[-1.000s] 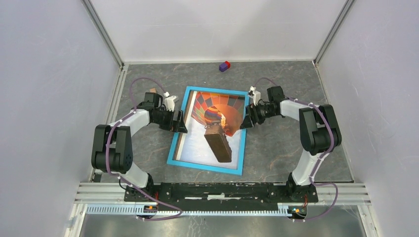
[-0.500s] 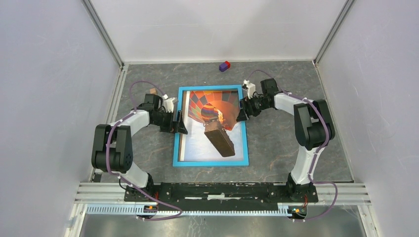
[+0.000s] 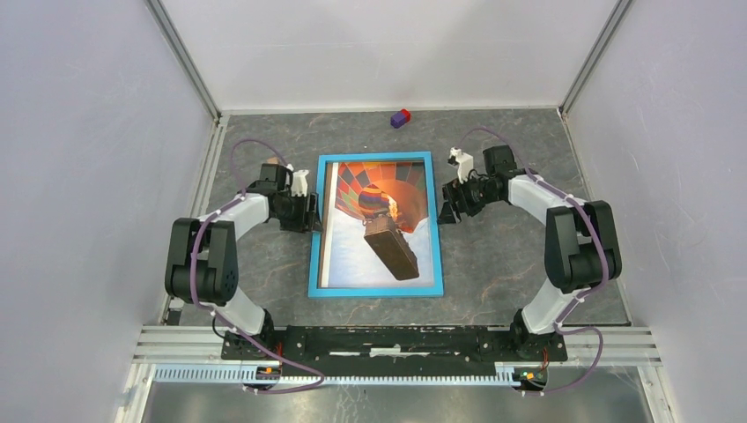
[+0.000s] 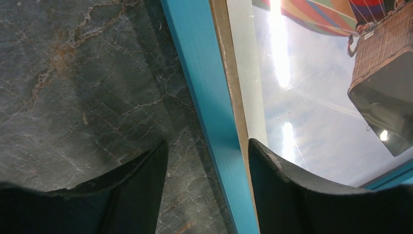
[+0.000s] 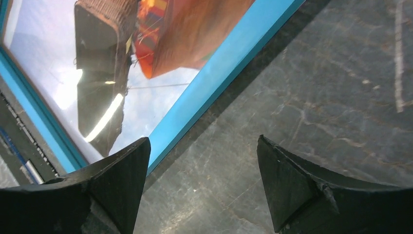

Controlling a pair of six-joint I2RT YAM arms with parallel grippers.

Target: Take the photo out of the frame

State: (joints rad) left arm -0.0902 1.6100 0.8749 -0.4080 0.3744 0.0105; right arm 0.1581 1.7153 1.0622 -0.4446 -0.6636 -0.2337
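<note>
Photo (image 3: 374, 225) of a hot-air balloon sits inside the frame (image 3: 377, 292), which lies flat and face up on the grey marbled table (image 3: 511, 264), between the two sets of jaws. The print's wicker basket and blue sky show through glare on the front.

The left gripper (image 3: 310, 216) is down at the frame's left border. In the left wrist view its jaws stand partly apart and straddle that blue border: one finger (image 4: 141, 185) is over bare table on the outer side, and the other finger (image 4: 277, 185) is over the pale strip at the edge of the photo. A gap shows on both sides of the border, so nothing is clamped.

The right gripper (image 3: 447, 211) is just outside the frame's right border. Its jaws are spread wide and hold nothing. Between them the right wrist view shows only table, with the blue border passing just beside the inner finger (image 5: 122, 180).

A small red and purple block (image 3: 401, 117) lies on the table well beyond both sets of jaws, near the far wall.
</note>
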